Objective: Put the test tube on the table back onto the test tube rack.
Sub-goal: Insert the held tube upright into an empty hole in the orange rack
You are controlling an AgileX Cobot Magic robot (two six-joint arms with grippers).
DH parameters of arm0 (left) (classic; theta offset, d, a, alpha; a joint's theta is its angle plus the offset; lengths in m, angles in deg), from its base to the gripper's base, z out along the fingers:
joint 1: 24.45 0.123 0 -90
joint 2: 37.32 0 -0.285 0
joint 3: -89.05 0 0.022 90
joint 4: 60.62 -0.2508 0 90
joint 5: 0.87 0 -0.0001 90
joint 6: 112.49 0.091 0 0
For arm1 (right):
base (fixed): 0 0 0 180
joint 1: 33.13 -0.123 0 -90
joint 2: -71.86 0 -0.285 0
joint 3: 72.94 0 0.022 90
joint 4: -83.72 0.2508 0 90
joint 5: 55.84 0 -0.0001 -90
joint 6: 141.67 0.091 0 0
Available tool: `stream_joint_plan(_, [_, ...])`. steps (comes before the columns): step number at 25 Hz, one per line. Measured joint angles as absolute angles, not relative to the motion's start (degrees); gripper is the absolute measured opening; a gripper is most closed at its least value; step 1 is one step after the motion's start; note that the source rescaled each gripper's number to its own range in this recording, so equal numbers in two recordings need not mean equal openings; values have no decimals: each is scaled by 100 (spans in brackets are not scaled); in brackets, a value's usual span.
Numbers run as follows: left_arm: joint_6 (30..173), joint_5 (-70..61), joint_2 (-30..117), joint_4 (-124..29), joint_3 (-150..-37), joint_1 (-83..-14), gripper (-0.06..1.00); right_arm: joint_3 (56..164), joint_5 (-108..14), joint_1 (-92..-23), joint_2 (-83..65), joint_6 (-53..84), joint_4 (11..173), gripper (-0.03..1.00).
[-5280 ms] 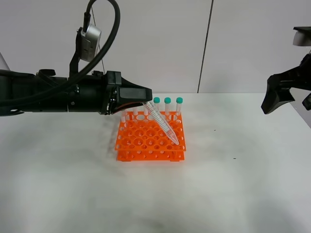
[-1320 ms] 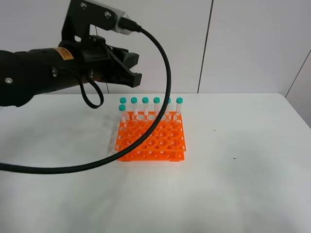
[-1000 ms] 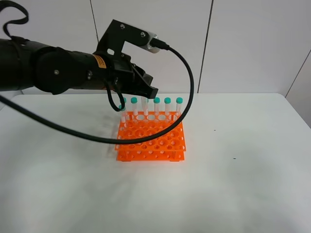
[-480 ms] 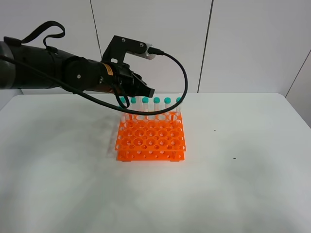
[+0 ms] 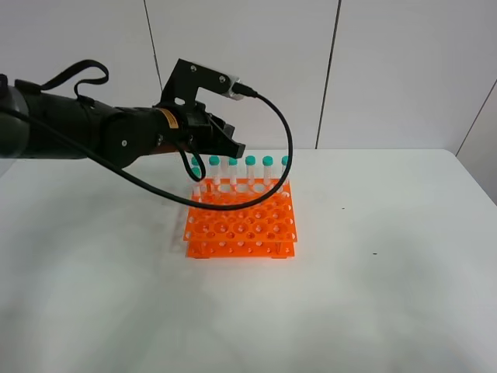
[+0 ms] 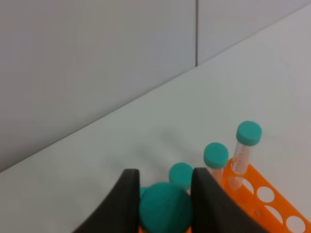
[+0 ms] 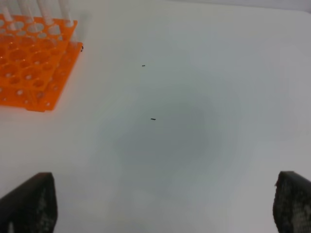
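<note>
The orange test tube rack (image 5: 242, 221) stands mid-table with several teal-capped tubes upright in its back row (image 5: 250, 162). My left gripper (image 5: 237, 148) hovers right over the left part of that row. In the left wrist view its two black fingers (image 6: 124, 204) stand shut, with the teal cap of a test tube (image 6: 165, 213) filling the gap between them (image 6: 165, 194). That tube's body is hidden, so I cannot tell whether its tip sits in a hole. My right gripper (image 7: 160, 199) is open over bare table (image 7: 194, 145) and is out of the high view.
The rack's front rows of holes (image 5: 245, 233) hold nothing. A black cable (image 5: 272, 183) loops from the left wrist down in front of the rack's back row. White wall panels rise behind the table's far edge (image 5: 373, 150). Small dark specks (image 7: 153, 119) mark the tabletop right of the rack.
The left arm has sunk lower and drawn back leftward, while its fingertips stayed over the rack's back row. Its cable now droops across the rack. The tube that the left gripper held aslant over the rack no longer slants there.
</note>
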State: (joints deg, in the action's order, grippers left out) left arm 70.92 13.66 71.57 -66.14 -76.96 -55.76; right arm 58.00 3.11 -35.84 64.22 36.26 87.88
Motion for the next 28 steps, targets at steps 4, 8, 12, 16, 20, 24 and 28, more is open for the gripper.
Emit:
stream_joint_plan(4, [7049, 1635, 7157, -6614, -7423, -5576, 0, 5800, 311, -3584, 6422, 3626, 8792, 98])
stream_joint_plan(8, [7049, 1379, 7157, -6614, -7412, -5576, 0, 5800, 311, -3584, 6422, 3626, 8795, 98])
stream_joint_plan(12, [7049, 1319, 7246, -6614, -7435, -5488, 0, 5800, 311, -3584, 6422, 3626, 8801, 98])
stream_joint_plan(16, [7025, 887, 7465, -6609, -7748, -5362, 0, 5800, 311, -3584, 6422, 3626, 8806, 98])
stream_joint_plan(20, [7025, 774, 7503, -6609, -7938, -5356, 0, 5800, 311, -3584, 6422, 3626, 8806, 98])
stream_joint_plan(24, [6985, 767, 7611, -6609, -7944, -5356, 0, 5800, 311, -3584, 6422, 3626, 8806, 98])
stream_joint_plan(28, [6837, 864, 7704, -6609, -7944, -5356, 0, 5800, 311, -3584, 6422, 3626, 8806, 98])
